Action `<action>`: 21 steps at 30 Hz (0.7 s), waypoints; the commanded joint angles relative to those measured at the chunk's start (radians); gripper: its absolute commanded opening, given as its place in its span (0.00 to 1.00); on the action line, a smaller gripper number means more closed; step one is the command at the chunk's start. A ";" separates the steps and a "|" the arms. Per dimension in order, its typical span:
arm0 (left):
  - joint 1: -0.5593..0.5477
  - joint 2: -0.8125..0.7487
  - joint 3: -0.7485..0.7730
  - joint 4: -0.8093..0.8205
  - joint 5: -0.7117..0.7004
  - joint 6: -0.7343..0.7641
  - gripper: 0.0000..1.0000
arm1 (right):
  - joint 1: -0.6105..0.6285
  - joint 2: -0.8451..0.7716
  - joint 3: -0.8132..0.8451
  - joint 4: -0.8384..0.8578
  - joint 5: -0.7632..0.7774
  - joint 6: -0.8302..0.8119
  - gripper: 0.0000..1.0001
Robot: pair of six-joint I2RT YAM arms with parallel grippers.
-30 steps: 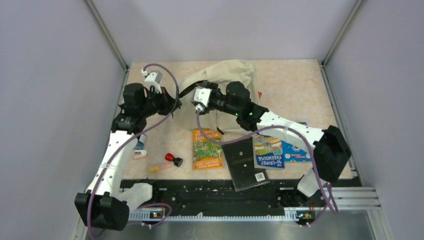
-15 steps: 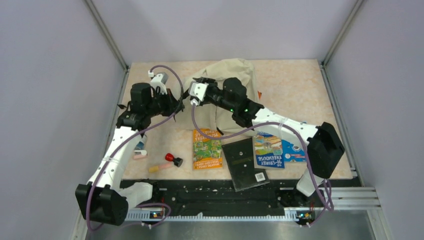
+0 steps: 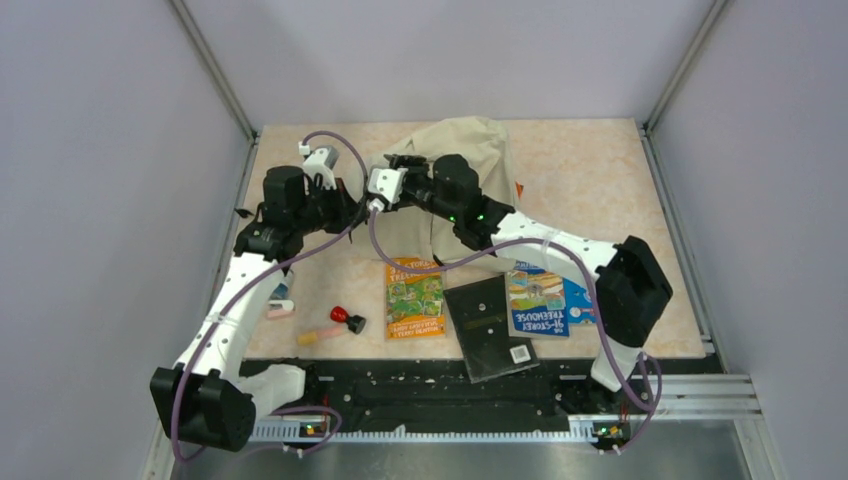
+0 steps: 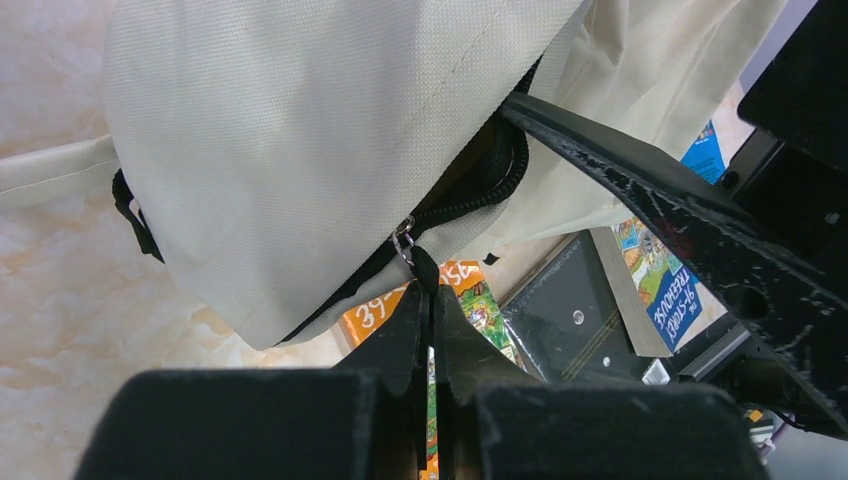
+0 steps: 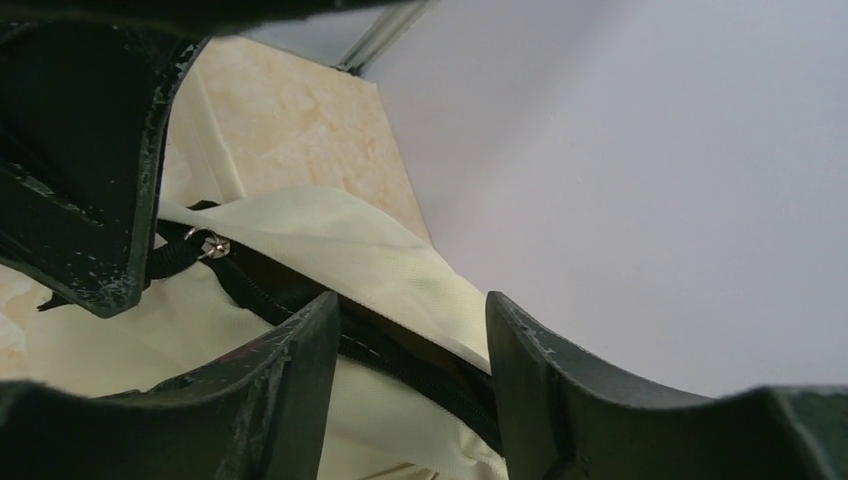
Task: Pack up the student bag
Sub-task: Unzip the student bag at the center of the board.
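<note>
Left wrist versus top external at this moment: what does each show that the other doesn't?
Only the left wrist view: the left gripper shut on the black zipper pull, with the zipper partly open. Only the top external view: the red-capped item and the pink item at the left side of the table. Both: the student bag, the orange book and the black book.
</note>
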 commanded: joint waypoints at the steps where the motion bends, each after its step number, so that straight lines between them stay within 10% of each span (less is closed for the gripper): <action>1: -0.010 -0.002 0.023 -0.005 -0.005 0.011 0.00 | -0.006 0.021 0.064 -0.006 0.031 -0.040 0.57; 14: -0.033 -0.004 0.024 -0.007 0.000 0.026 0.00 | -0.005 0.103 0.133 0.000 0.064 -0.079 0.57; 21: -0.036 -0.003 0.024 -0.009 -0.035 0.028 0.00 | -0.004 0.125 0.166 0.070 0.092 -0.014 0.01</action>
